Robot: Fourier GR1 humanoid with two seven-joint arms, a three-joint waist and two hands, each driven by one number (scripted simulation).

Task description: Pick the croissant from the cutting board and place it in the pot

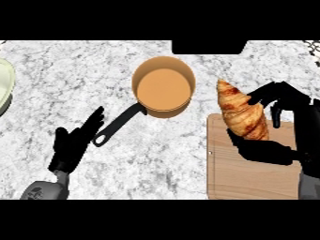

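Croissant [244, 112] upright between right hand [308, 136] fingers [277, 91] and thumb, curled around it, above cutting board [249, 176].

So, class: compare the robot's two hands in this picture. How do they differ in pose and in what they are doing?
The right hand has its fingers and thumb curled round the croissant over the board; the left hand holds nothing. The right hand's fingers are bent; the left hand's are straight, pointing up beside the pot's handle. Both are black and enter from the lower edge.
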